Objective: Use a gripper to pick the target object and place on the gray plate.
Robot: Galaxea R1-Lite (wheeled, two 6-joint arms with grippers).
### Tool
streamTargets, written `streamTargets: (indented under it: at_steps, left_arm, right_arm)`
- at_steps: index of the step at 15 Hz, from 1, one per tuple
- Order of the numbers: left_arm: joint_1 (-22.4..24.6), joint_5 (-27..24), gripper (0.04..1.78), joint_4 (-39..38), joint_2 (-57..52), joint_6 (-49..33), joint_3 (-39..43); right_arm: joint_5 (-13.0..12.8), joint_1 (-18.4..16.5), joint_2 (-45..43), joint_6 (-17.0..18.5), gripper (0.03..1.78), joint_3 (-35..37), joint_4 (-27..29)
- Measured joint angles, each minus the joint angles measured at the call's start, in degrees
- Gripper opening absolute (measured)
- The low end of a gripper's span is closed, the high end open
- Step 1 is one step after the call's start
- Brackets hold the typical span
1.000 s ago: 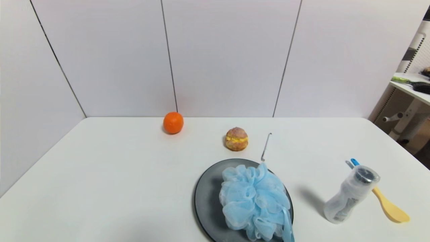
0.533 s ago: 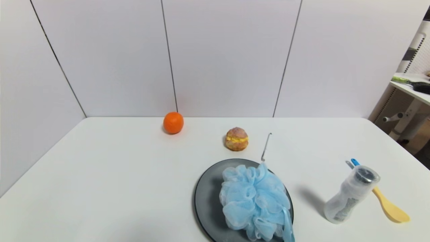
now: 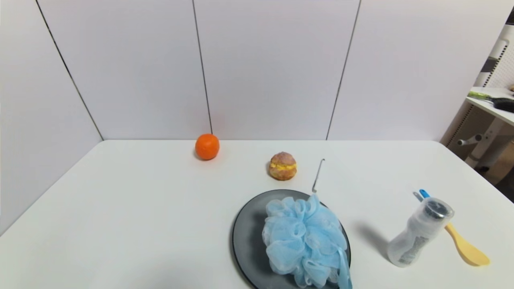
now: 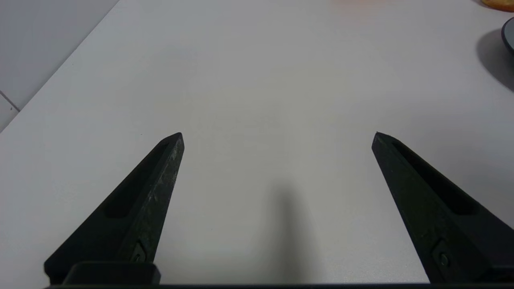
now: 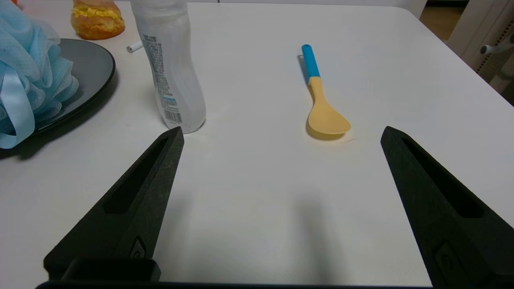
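The light-blue mesh bath pouf [image 3: 304,241] rests on the gray plate [image 3: 245,237] at the front of the table, its blue ribbon hanging over the plate's near right rim. It also shows in the right wrist view [image 5: 28,76] on the plate [image 5: 86,66]. Neither arm shows in the head view. My left gripper [image 4: 278,134] is open and empty above bare table, with the plate's edge [image 4: 508,36] far off to one side. My right gripper [image 5: 281,132] is open and empty above the table, near the bottle and the spoon.
An orange [image 3: 207,146] sits near the back wall. A brown cream puff [image 3: 282,165] and a thin metal hook [image 3: 318,175] lie behind the plate. A clear bottle [image 3: 419,233] and a yellow spoon with a blue handle [image 3: 457,237] stand right of it.
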State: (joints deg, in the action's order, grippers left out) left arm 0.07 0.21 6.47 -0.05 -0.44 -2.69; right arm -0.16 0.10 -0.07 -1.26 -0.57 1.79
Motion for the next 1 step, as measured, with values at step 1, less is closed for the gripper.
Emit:
streamTargets:
  at_steps: [1]
  left_arm:
    - [0.0, -0.02, 1.69, 0.0, 0.0, 0.02, 0.0]
  right_arm:
    - [-0.02, 0.0, 0.0, 0.13, 1.69, 0.02, 0.0]
